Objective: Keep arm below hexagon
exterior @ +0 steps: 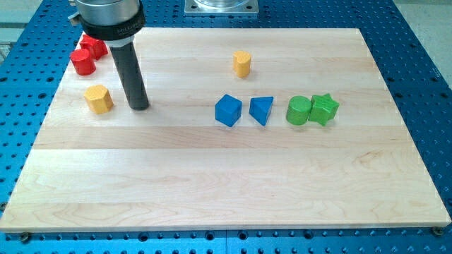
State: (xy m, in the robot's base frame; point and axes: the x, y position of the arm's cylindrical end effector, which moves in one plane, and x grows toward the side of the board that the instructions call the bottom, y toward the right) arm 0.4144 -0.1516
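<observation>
Camera view, two yellow blocks (99, 99) (242, 63), two blue, two green, two red

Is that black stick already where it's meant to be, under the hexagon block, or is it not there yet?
Not there yet, by the look of it. My tip rests on the board just to the view's right of the yellow hexagon-like block, level with it, not below. A second yellow block sits farther right, near the top; which one is the hexagon is hard to tell. What's left: sliding toward the view's bottom, beneath the hexagon.
</observation>
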